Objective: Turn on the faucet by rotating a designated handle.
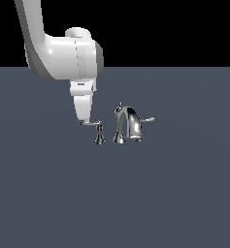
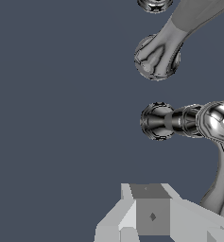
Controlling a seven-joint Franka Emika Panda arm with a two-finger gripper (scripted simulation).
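The faucet [image 1: 127, 123] is a small chrome set on the grey floor, with an arched spout in the middle. The handle [image 1: 96, 127] is a thin, gently curved lever on a flared cone base, at the exterior view's left of the spout. A paler lever [image 1: 148, 119] with an upturned tip sticks out on the spout's other side. My gripper [image 1: 86, 120] points straight down with its fingers together and holds nothing. Its tip is at the handle's free end. In the wrist view the handle [image 2: 212, 124] runs toward the gripper [image 2: 151, 217], and the spout's base [image 2: 157, 57] lies beyond it.
The flat grey floor [image 1: 48, 193] spreads all around the faucet. My white arm [image 1: 63, 53] comes down from the upper part of the exterior view's left. A third chrome base [image 2: 155, 4] shows at the wrist view's edge.
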